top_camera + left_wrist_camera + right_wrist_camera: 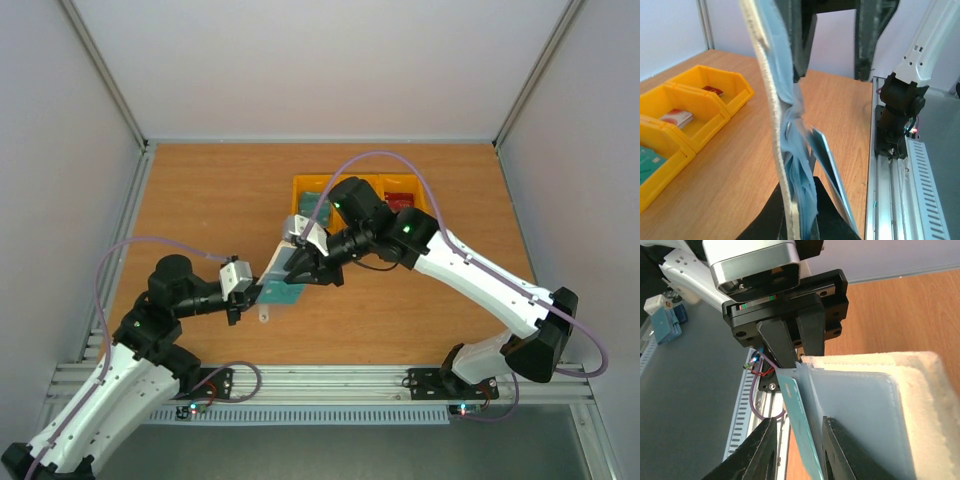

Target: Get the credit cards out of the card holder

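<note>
A brown wood-grain tabletop [200, 200] sits inside plain white walls [300, 60], with a yellow three-compartment plastic tray [300, 181] at the far middle. The cream-beige folding card holder [290, 252] hangs above mid-table, on edge, its long axis running near-left to far-right, with the left gripper [243, 292] clamped on its near-left end. A thin teal plastic card [801, 430] juts from the grey-blue lining. The right gripper [797, 420] straddles it, jaws apart.

This looks like a robotics lab test cell. A wooden worktop [210, 200] is boxed in by plain white panels [300, 60] on aluminium posts [105, 70]. A left arm [110, 385] and a right arm [480, 280] are bolted to a slotted metal rail [330, 378] at the near edge. Purple cables [130, 243] loop off them, and a yellow sorting tray [310, 179] sits near the far edge.
</note>
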Action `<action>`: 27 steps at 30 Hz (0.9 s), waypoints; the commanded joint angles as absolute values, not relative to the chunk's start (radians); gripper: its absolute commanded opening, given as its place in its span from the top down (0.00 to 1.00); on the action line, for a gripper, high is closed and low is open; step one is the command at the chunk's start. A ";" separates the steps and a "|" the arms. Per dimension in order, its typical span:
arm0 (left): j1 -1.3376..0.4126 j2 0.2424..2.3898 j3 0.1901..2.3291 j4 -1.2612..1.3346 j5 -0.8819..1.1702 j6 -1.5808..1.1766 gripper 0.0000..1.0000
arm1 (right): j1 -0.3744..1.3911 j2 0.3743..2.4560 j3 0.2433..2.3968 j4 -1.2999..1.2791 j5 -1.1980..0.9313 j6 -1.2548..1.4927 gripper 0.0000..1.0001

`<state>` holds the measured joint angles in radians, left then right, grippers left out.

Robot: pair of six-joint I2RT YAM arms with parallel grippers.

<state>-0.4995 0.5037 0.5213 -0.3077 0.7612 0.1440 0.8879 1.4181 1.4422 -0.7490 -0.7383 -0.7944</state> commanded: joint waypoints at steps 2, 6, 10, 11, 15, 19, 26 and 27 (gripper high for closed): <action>-0.501 0.499 0.528 -0.271 0.839 0.270 1.00 | 0.896 1.419 1.460 -0.783 -0.702 -0.821 0.74; -0.502 0.498 0.521 -0.234 0.840 0.209 1.00 | 0.916 1.443 1.458 -0.806 -0.751 -0.839 0.77; -0.501 0.491 0.511 -0.224 0.835 0.162 1.00 | 0.926 1.442 1.444 -0.802 -0.781 -0.853 0.80; -0.500 0.490 0.512 -0.218 0.832 0.157 1.00 | 0.931 1.448 1.446 -0.809 -0.774 -0.857 0.80; -0.501 0.495 0.515 -0.190 0.808 0.135 1.00 | 0.949 1.478 1.452 -0.843 -0.739 -0.868 0.82; -0.501 0.497 0.512 -0.181 0.801 0.110 1.00 | 0.952 1.483 1.443 -0.846 -0.743 -0.867 0.83; -0.500 0.500 0.504 -0.122 0.785 -0.022 1.00 | 0.973 1.461 1.408 -0.827 -0.671 -0.844 0.80; -0.500 0.500 0.500 -0.106 0.796 -0.039 1.00 | 0.977 1.457 1.400 -0.812 -0.650 -0.838 0.79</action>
